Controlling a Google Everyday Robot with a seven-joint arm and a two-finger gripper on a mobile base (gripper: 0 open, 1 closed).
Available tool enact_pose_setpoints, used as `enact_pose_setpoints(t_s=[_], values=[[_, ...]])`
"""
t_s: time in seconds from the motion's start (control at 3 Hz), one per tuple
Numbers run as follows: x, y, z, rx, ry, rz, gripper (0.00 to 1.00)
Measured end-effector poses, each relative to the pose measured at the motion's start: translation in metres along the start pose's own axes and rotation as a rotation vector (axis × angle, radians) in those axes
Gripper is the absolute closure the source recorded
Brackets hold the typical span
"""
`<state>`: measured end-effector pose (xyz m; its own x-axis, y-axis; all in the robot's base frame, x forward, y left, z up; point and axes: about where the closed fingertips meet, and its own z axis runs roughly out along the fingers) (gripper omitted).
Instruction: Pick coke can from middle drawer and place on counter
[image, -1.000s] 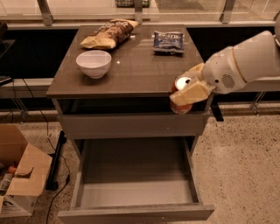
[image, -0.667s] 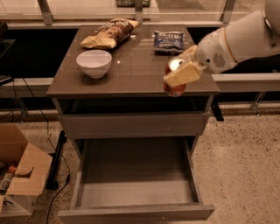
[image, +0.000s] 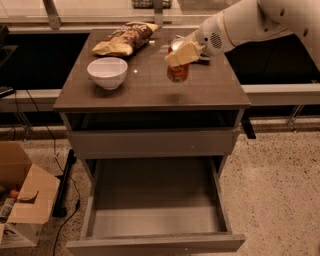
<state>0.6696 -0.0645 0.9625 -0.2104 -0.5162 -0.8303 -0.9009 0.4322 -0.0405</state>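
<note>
My gripper (image: 181, 54) is over the counter (image: 150, 87), right of the middle, and is shut on the coke can (image: 178, 71). The red-orange can hangs upright below the pale fingers (image: 183, 53), a little above the counter surface; its top is partly hidden by the fingers. The white arm reaches in from the upper right. The middle drawer (image: 155, 220) stands pulled out below, its grey floor bare.
A white bowl (image: 107, 72) sits on the counter's left part. A chip bag (image: 125, 39) lies at the back. A dark packet is mostly hidden behind the gripper. A cardboard box (image: 22, 200) stands on the floor at the left.
The gripper has carried the can left and farther back over the counter, from its front right edge toward the middle. The drawer has stayed open.
</note>
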Motion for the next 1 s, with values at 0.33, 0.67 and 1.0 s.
enact_pose_setpoints(t_s=[0.33, 0.67, 1.0], values=[[-0.009, -0.021, 0.029, -0.003, 0.009, 0.036, 0.73], [-0.004, -0.039, 0.05, 0.0, 0.065, 0.082, 0.5], [0.015, -0.06, 0.068, 0.002, 0.153, 0.192, 0.2]])
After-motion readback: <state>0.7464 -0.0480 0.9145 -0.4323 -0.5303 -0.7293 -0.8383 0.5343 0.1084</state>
